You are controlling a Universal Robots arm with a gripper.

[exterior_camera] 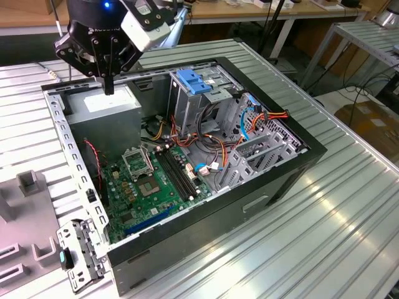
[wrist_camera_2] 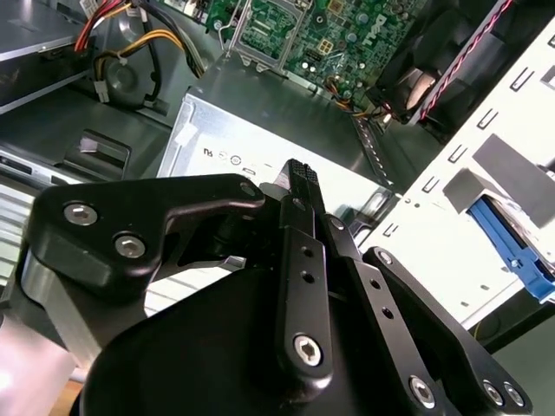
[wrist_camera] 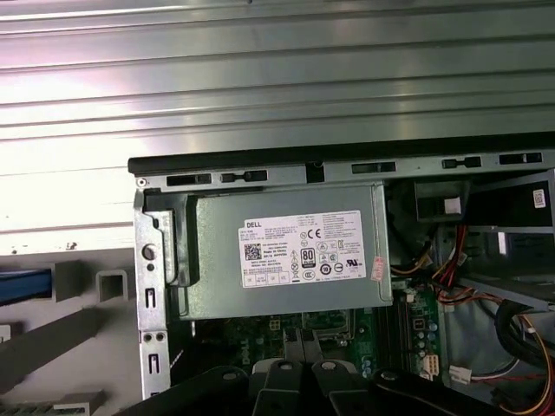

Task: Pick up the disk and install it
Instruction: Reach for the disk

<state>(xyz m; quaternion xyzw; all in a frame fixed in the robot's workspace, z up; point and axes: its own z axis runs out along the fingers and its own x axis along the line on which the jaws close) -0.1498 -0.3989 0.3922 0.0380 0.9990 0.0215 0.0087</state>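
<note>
My gripper (exterior_camera: 109,87) hangs over the back corner of the open computer case (exterior_camera: 299,168), at the exterior view's left. Its black fingers (wrist_camera_2: 299,186) are pressed together and hold nothing. They point down at the grey power-supply box (exterior_camera: 103,103), a little above its white label (wrist_camera: 299,249). Of the disk, a light-blue rail (wrist_camera_2: 513,253) shows outside the case wall, beside grey fixture blocks; the same blue strip (wrist_camera: 22,286) lies at the edge of the first wrist view. The gripper is apart from it.
Inside the case are the green motherboard (exterior_camera: 156,180), bundles of coloured cables (exterior_camera: 212,140) and a tall metal cage with a blue latch (exterior_camera: 190,81). A grey fixture (exterior_camera: 28,180) stands outside the case at the exterior view's left, on the ribbed metal table (exterior_camera: 349,212).
</note>
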